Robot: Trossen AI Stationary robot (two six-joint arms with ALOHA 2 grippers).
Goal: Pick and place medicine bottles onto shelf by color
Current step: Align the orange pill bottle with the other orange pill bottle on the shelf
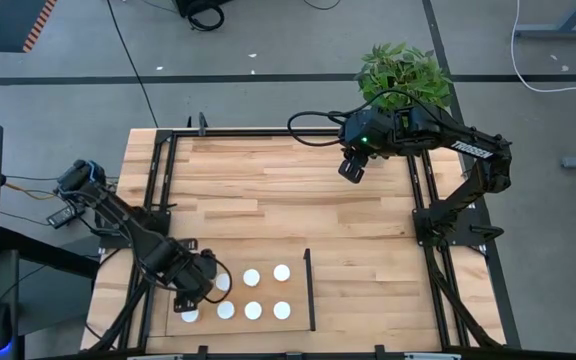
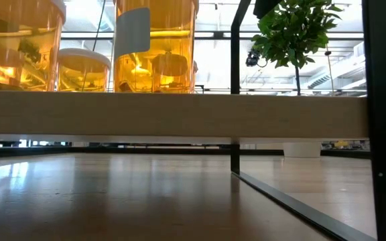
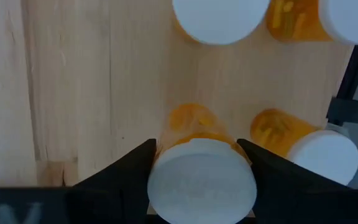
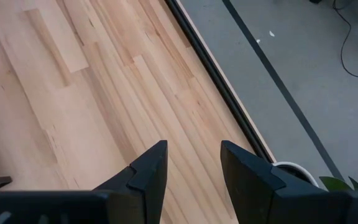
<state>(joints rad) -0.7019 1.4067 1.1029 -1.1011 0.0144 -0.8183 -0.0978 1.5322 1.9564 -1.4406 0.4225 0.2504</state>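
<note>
Several medicine bottles, orange with white caps [image 1: 253,311], stand on the shelf [image 1: 293,290], a pale board with a black upright strip [image 1: 308,290] near the table's near edge. In the low view they loom orange [image 2: 156,47] above the board's edge. My left gripper [image 1: 200,285] is over the shelf's left part, shut on one medicine bottle [image 3: 201,180], with other bottles [image 3: 319,152] close beside it. My right gripper [image 1: 353,165] hangs open above bare tabletop near the far right corner [image 4: 191,165]. My left gripper has one medicine bottle by its white cap [image 3: 166,171], pinched between the two fingers [image 3: 129,171], which come from above and point down. The orange body [image 3: 191,121] stays upright below the cap. I cannot tell whether its base stands on the shelf.
A potted green plant [image 1: 403,75] stands just beyond the table's far right corner. A black frame rail [image 1: 158,190] runs along the table's left and right sides. Bare plank tabletop [image 1: 268,190] stretches between the shelf and the far edge.
</note>
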